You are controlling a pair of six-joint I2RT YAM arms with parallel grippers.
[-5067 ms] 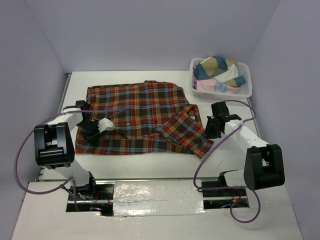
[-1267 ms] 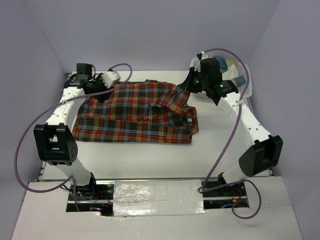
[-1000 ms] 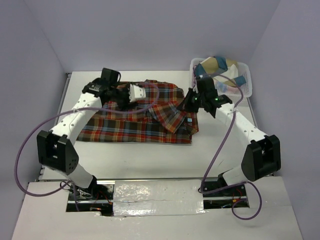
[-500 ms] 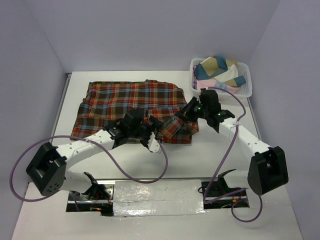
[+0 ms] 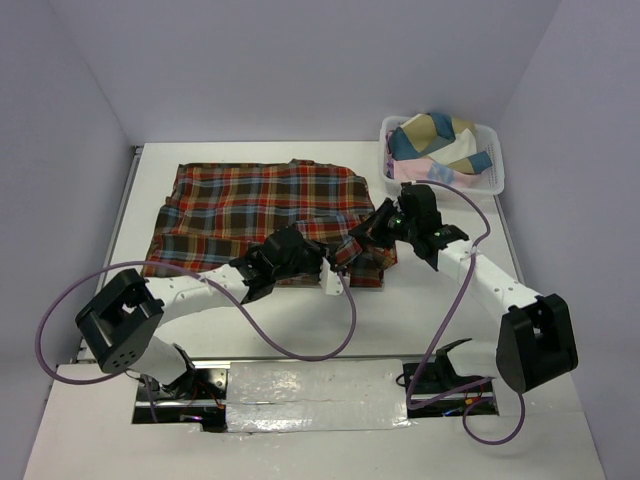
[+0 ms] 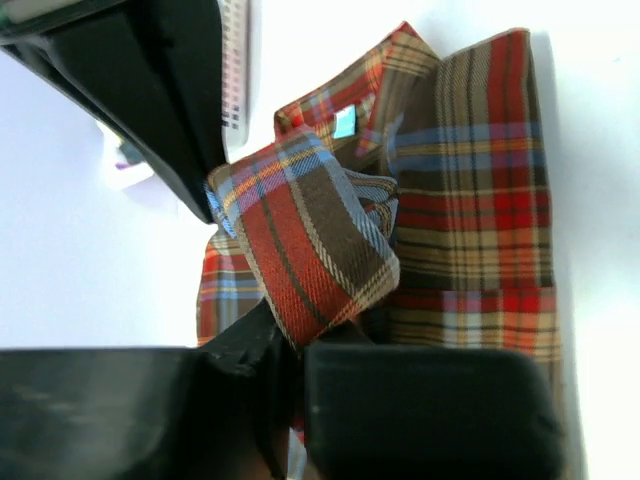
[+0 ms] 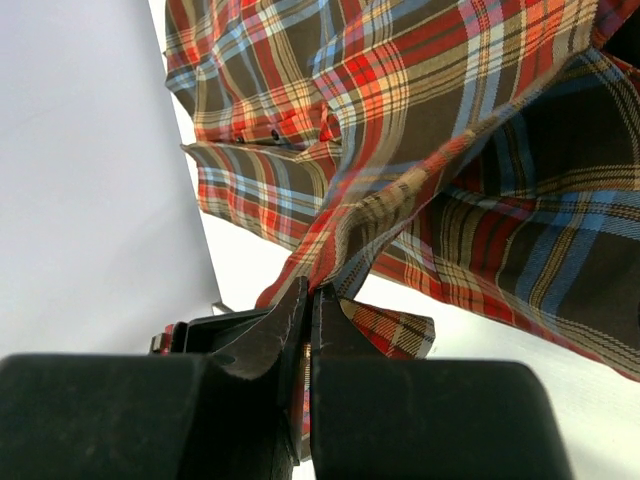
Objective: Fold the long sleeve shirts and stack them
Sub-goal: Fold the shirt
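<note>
The long sleeve shirt [image 5: 250,200], red-orange, brown and blue plaid, lies spread on the white table with its right side folded over. My right gripper [image 5: 362,238] is shut on a raised fold of it near the front right corner; the wrist view shows the shirt [image 7: 400,100] running into the right gripper [image 7: 308,290]. My left arm reaches across the shirt's front edge. The left gripper [image 5: 338,262] sits just beside the right one. In its wrist view a loop of the shirt [image 6: 300,240] is pinched in the left gripper [image 6: 295,345].
A white lattice basket [image 5: 497,180] holding other bundled clothes [image 5: 435,140] stands at the back right, just behind the right arm. Bare white tabletop [image 5: 300,320] lies between the shirt's front edge and the arm bases. Purple cables trail from both arms.
The left arm swung from the shirt's back left edge to its front right corner and closed on cloth. The right gripper carried its fold from the back toward the front.
</note>
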